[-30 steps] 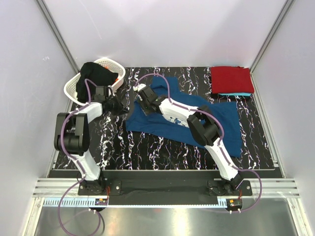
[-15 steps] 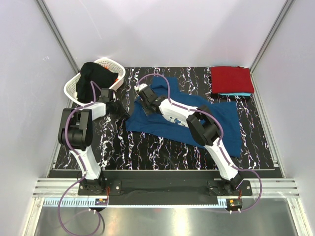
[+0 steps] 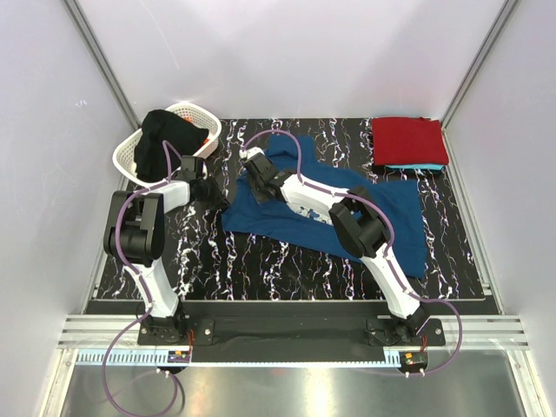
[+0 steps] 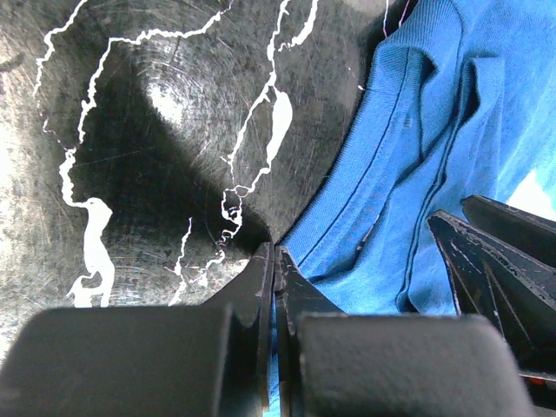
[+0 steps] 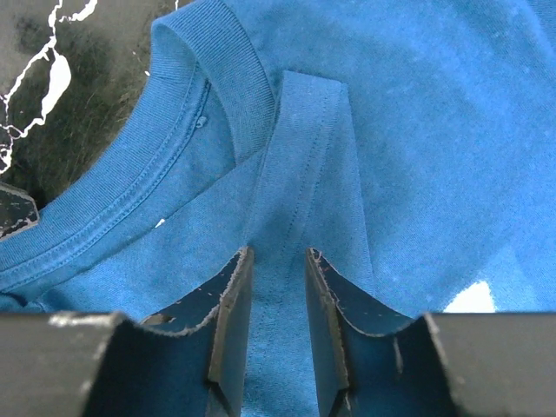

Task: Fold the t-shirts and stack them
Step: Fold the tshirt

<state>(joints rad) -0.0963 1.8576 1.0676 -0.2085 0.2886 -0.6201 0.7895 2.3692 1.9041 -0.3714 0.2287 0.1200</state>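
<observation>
Left tool (image 4: 274, 252) slid right to navy t-shirt (image 3: 261, 217) edge — pinched shut, blue sliver between fingers. Right tool (image 5: 276, 256) narrowing, part-open astride raised fold by collar (image 5: 217, 78) — not yet clamped. Shirt spread on tabletop (image 3: 217, 261); first fold likely next.

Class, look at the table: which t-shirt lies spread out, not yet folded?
The blue t-shirt, in the middle. The red t-shirt and the turquoise t-shirt beneath it sit folded, stacked in the far right corner.
</observation>
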